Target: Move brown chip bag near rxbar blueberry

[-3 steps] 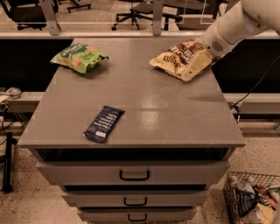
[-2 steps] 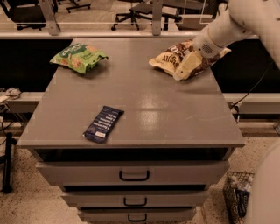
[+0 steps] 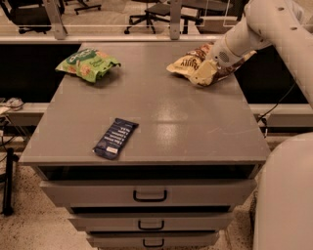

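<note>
The brown chip bag [image 3: 185, 63], dark brown and cream-yellow, lies at the back right of the grey cabinet top [image 3: 161, 112]. My gripper [image 3: 205, 73] is down on the bag's middle, covering it, with the white arm reaching in from the upper right. The rxbar blueberry [image 3: 115, 138], a small flat navy wrapper with white text, lies near the front left edge, far from the bag and the gripper.
A green chip bag [image 3: 88, 63] lies at the back left corner. The cabinet has several drawers [image 3: 149, 194] below its top. A bulky white part of the robot [image 3: 286, 195] fills the lower right. Office chairs [image 3: 156, 12] stand behind.
My gripper has moved a little to the left over the brown chip bag. The bag has hardly shifted. A white part of the robot has come into view at the lower right.
</note>
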